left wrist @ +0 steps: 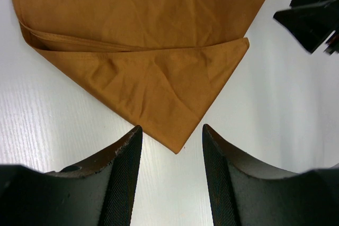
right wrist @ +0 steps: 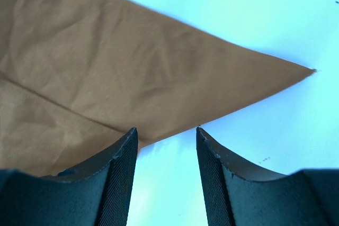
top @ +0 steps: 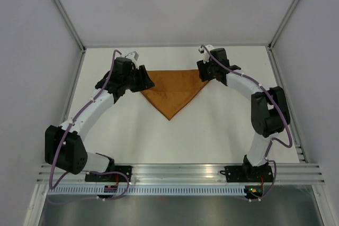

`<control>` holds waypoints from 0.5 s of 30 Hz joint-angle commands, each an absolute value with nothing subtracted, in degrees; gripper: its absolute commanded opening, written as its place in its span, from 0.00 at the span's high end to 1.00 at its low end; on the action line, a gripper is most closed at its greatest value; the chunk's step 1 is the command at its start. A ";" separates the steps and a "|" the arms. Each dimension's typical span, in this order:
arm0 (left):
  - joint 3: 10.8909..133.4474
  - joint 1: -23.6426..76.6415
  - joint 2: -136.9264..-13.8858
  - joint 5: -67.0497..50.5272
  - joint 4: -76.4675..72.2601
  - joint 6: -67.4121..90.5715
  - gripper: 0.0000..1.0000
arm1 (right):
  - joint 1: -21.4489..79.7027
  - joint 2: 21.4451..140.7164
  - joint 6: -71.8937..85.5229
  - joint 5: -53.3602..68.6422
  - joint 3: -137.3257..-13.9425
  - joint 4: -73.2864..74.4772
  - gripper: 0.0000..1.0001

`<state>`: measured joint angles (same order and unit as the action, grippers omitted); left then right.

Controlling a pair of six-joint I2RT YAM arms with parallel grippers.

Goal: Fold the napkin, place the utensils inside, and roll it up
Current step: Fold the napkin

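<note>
Napkin (top: 172, 92) lies folded in a triangle; left hand (left wrist: 171, 128) and right hand (right wrist: 165, 129) both spread, empty. Next, likely: fetching utensils, none visible.

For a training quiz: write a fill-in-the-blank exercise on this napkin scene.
The napkin is folded into a ___.
The left end effector and the right end effector are both ___.
The napkin lies on a ___ table.
Missing words: triangle; open; white.
</note>
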<state>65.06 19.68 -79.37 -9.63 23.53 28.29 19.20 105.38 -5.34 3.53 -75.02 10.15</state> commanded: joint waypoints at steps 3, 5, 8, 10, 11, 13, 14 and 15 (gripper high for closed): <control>60.56 21.09 -79.80 -15.20 15.13 30.23 0.46 | 13.46 110.90 2.71 11.14 -83.21 19.24 0.45; 59.33 21.97 -80.16 -15.38 13.02 31.11 0.46 | 9.96 113.63 5.43 13.52 -86.03 20.64 0.45; 58.89 23.11 -81.12 -15.47 12.22 31.46 0.46 | 5.38 119.78 8.86 18.62 -93.66 21.71 0.45; 58.62 23.64 -81.56 -15.47 11.25 31.64 0.46 | 3.52 123.82 10.80 20.91 -95.97 21.71 0.46; 58.62 23.99 -81.74 -15.47 11.16 31.73 0.46 | 2.12 124.97 11.42 21.53 -97.46 21.45 0.46; 58.71 24.26 -82.18 -15.47 10.64 31.90 0.46 | 1.15 127.17 14.32 22.84 -98.08 20.05 0.46; 58.71 24.61 -82.53 -15.38 10.46 31.90 0.46 | 0.36 127.70 15.11 23.11 -98.09 19.43 0.46; 58.80 24.78 -82.79 -15.38 10.20 31.99 0.46 | 0.35 128.14 16.68 23.20 -98.00 19.16 0.46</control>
<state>58.81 24.21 -81.91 -13.82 13.87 29.87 0.56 127.09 9.87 19.49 -95.55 18.50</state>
